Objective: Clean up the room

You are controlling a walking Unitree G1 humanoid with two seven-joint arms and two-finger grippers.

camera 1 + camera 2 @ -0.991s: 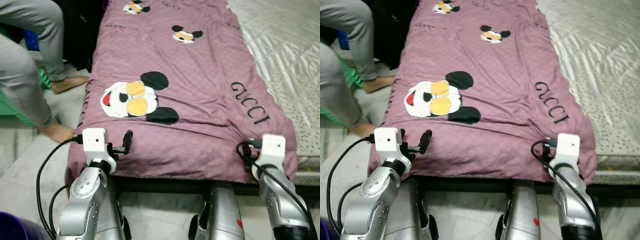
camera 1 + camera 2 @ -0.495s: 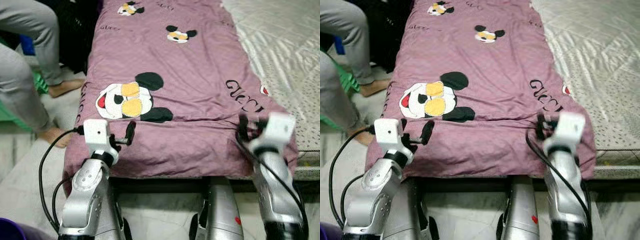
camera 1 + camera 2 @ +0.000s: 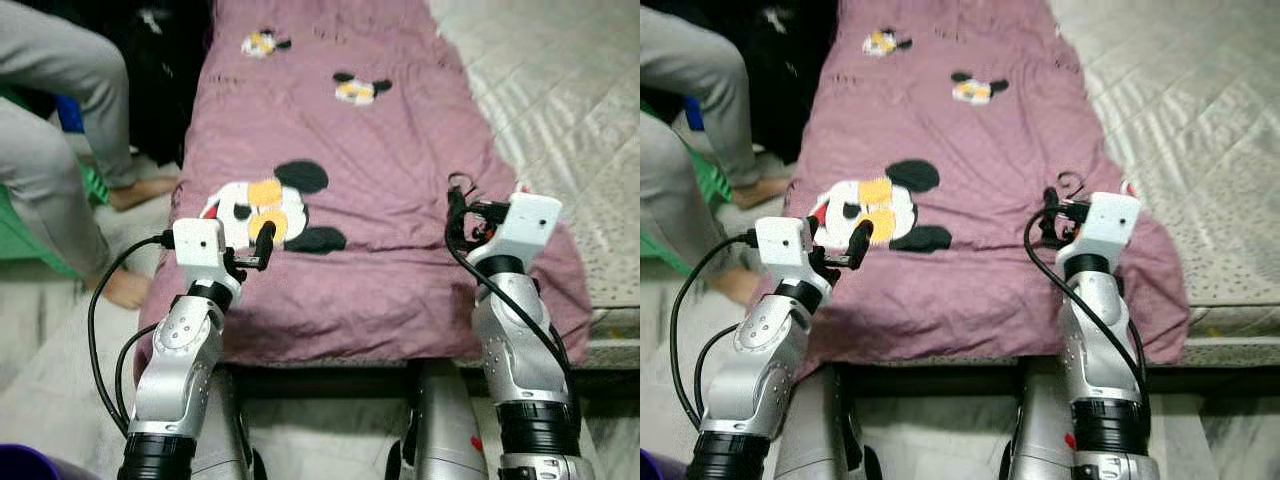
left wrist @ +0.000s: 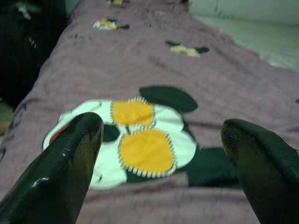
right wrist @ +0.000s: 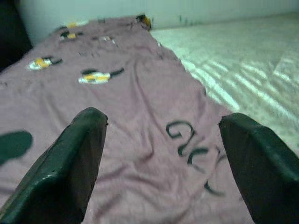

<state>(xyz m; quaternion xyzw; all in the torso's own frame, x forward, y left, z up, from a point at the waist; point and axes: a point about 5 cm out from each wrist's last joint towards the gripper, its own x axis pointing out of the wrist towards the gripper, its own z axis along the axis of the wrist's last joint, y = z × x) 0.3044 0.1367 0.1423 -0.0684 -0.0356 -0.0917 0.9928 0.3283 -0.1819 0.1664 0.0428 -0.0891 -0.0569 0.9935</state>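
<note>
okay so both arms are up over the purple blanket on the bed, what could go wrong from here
Both claws are open and hold nothing, so the purple blanket may stay rumpled at its near edge. The loose black cable looping beside the right claw might snag the fabric. A person's bare foot rests on the floor near the left claw, so a sideways swing could hit it.

Both arms raised forward, left claw and right claw spread wide.
</note>
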